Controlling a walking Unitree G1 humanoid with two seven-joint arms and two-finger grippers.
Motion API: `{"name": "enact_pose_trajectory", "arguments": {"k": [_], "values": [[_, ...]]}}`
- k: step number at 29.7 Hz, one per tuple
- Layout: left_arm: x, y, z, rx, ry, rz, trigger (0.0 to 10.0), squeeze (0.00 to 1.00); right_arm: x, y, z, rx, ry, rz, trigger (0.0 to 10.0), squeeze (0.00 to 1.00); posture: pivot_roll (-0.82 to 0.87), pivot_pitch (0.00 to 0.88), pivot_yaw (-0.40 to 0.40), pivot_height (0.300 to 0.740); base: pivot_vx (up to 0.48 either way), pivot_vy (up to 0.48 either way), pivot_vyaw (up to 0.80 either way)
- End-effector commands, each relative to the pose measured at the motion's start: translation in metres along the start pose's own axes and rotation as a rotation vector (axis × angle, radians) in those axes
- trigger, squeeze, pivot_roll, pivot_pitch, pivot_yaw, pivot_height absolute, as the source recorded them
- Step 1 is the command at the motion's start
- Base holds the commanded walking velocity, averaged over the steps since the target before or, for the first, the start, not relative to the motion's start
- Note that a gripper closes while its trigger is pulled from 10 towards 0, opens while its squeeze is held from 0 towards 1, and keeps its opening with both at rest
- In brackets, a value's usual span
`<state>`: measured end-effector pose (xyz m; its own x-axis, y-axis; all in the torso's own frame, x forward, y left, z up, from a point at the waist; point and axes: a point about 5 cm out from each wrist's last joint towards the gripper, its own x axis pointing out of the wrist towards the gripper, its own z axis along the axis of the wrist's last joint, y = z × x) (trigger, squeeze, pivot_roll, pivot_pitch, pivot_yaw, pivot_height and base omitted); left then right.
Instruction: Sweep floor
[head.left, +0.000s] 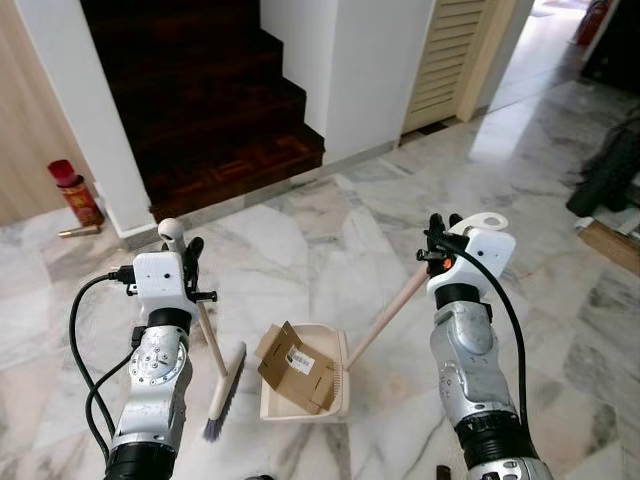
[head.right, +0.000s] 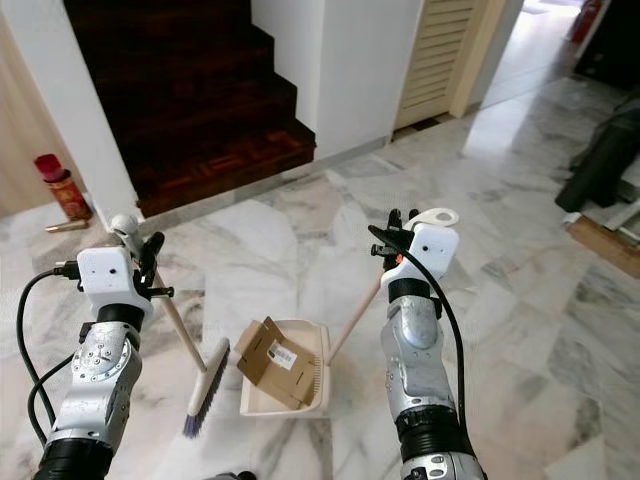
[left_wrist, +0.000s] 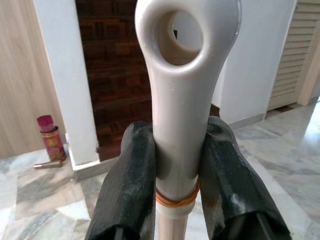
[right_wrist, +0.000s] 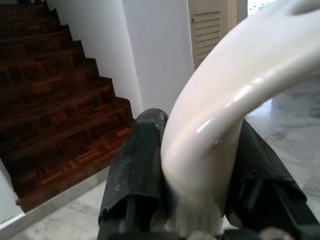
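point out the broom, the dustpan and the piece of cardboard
broom (head.left: 225, 388): left eye view, on the brush head near the floor
dustpan (head.left: 341, 372): left eye view, on the pan's right wall
cardboard (head.left: 296, 366): left eye view, on the middle of the folded sheet lying in the pan

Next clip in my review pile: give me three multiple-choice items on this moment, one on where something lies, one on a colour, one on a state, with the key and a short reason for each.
1. Where does the folded cardboard piece lie?
A. on the stairs
B. in the dustpan
C. beside the louvred door

2. What colour are the broom's bristles?
A. purple
B. green
C. white

3. What is the left gripper doing?
A. hanging open
B. shut on the cardboard
C. shut on the broom handle

Key: 1 B, the cardboard rests inside the cream dustpan on the marble floor. 2 A, the broom ends in purple bristles. 3 C, its fingers clamp the handle, while the right gripper grips the dustpan handle.
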<state>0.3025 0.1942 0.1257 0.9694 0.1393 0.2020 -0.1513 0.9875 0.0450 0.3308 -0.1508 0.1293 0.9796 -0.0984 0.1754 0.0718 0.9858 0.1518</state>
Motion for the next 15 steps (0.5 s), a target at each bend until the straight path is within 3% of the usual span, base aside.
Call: {"name": "enact_pose_trajectory", "arguments": {"k": [1,3,8,15], "values": [[0.0034,-0.0021,0.0114,0.005,-0.061,-0.009,10.0,0.0,0.0048,0.0017,0.0129,0.011,-0.057,0.006,10.0,0.0,0.02,0.0,-0.044,0.74,0.0,0.0,0.0],[0.0033,-0.0023,0.0114,0.004,-0.061,-0.009,10.0,0.0,0.0046,0.0019,0.0126,0.003,-0.057,0.008,10.0,0.0,0.02,0.0,-0.044,0.74,0.0,0.0,0.0],[0.0031,-0.0026,0.0114,0.003,-0.06,-0.01,10.0,0.0,0.0045,0.0037,0.012,-0.002,-0.056,0.017,10.0,0.0,0.02,0.0,-0.044,0.74,0.0,0.0,0.78],[0.0026,-0.0027,0.0113,0.001,-0.06,-0.012,10.0,0.0,0.0039,0.0022,0.0104,0.011,-0.047,0.011,10.0,0.0,0.02,0.0,-0.042,0.74,0.0,0.0,0.0]]}}
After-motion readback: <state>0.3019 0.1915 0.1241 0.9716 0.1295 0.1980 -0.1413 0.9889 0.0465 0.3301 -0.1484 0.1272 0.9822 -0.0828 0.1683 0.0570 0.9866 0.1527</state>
